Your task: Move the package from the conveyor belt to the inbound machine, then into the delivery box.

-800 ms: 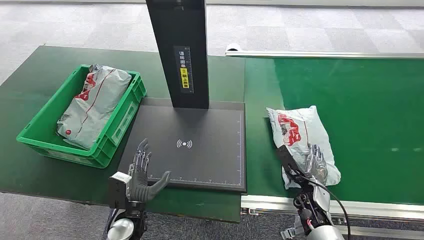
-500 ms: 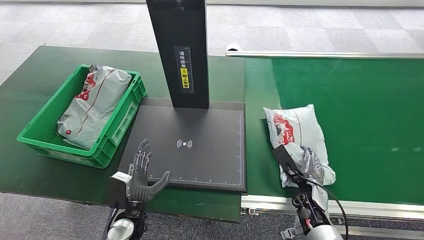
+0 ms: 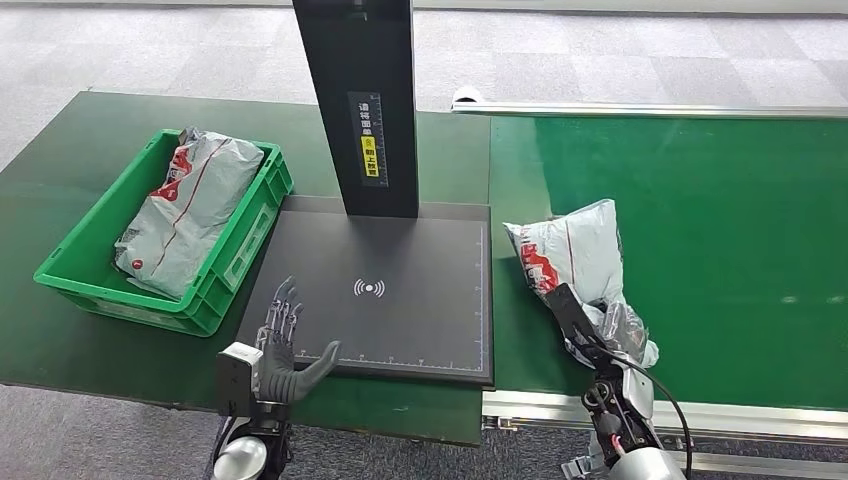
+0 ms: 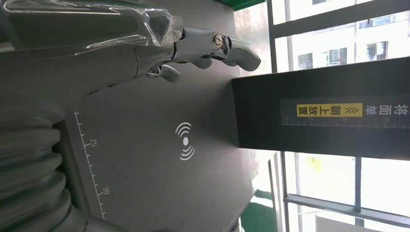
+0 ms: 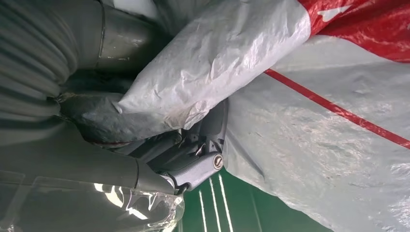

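A grey plastic package (image 3: 575,262) with red print is tilted up off the green conveyor belt (image 3: 720,210), its near end gripped by my right hand (image 3: 612,335). In the right wrist view the fingers (image 5: 193,159) fold around a fold of the package (image 5: 309,111). The black inbound machine plate (image 3: 385,290) with its scan symbol lies just left of the package, below a dark post (image 3: 360,100). My left hand (image 3: 285,345) hovers with fingers spread over the plate's near left corner, holding nothing; the left wrist view shows those fingers (image 4: 212,43) above the plate (image 4: 159,145).
A green delivery box (image 3: 165,235) stands left of the plate with another grey package (image 3: 185,210) lying in it. The dark green table (image 3: 60,180) carries box and plate. A metal rail (image 3: 660,110) borders the belt's far side.
My right hand has lifted the package's near end and drawn it left toward the plate; the bag now stands tilted and crumpled. The left hand has stayed still.
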